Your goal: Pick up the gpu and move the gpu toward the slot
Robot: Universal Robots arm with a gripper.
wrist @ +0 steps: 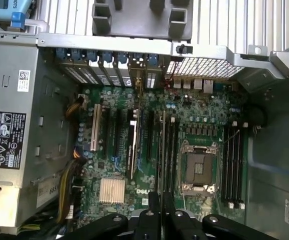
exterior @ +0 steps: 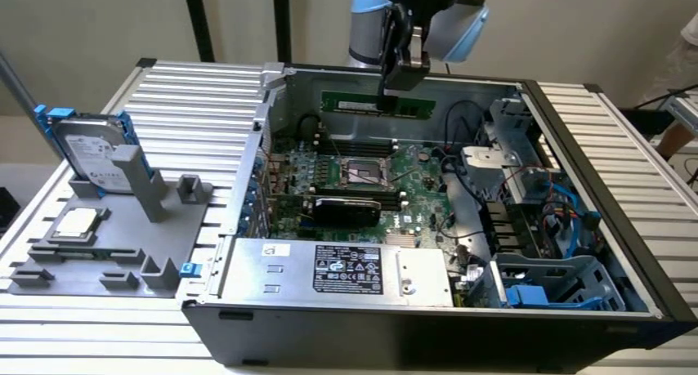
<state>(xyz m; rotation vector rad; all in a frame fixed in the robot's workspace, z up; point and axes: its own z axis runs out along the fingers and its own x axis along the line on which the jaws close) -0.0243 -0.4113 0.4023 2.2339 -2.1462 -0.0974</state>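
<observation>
Open computer case (exterior: 436, 342) below; hand (exterior: 390, 97) grips green strip (exterior: 349, 105) (thin, level).

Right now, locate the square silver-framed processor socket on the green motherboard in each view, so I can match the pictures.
Exterior view: the square silver-framed processor socket sits mid-way across the green motherboard, just behind the black card.
Wrist view: the socket lies between two banks of black memory slots.
Shared landmark: the grey power supply box with the black label.
</observation>
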